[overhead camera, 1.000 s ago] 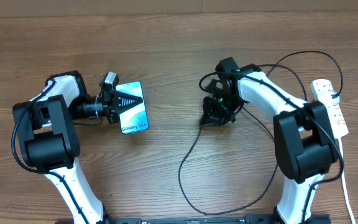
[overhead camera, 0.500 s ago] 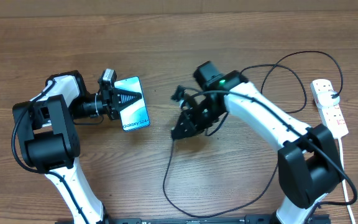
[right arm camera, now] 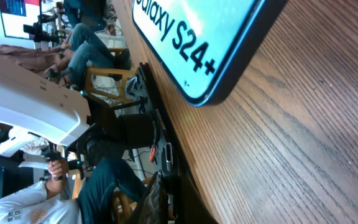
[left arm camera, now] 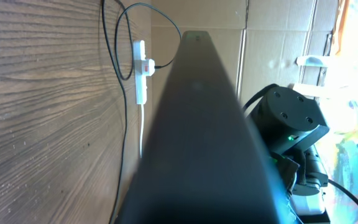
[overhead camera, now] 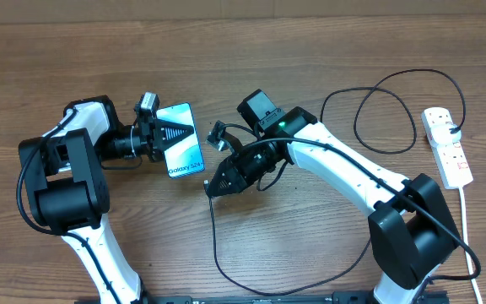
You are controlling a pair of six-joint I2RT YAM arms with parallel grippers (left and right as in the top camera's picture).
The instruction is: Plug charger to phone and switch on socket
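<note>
The phone (overhead camera: 182,140) has its light-blue screen lit and is held tilted above the wooden table. My left gripper (overhead camera: 160,137) is shut on its left end. In the left wrist view the phone's dark body (left arm camera: 197,130) fills the middle. My right gripper (overhead camera: 216,184) sits just right of the phone's lower end, shut on the end of the charger (overhead camera: 214,245), whose black cable trails down and loops round to the socket (overhead camera: 447,145) at the far right. The right wrist view shows the phone's lower corner (right arm camera: 194,43) close ahead; the connector tip is hidden.
The socket's white cord (overhead camera: 469,249) runs down the right edge of the table. A loop of black cable (overhead camera: 369,105) lies at the back right. The socket (left arm camera: 142,68) and the right arm (left arm camera: 291,118) show in the left wrist view. People and chairs stand beyond the table edge (right arm camera: 160,149).
My right arm has swung left from the table's middle to just beside the phone, dragging the black cable with it. The left gripper and phone have barely moved.
</note>
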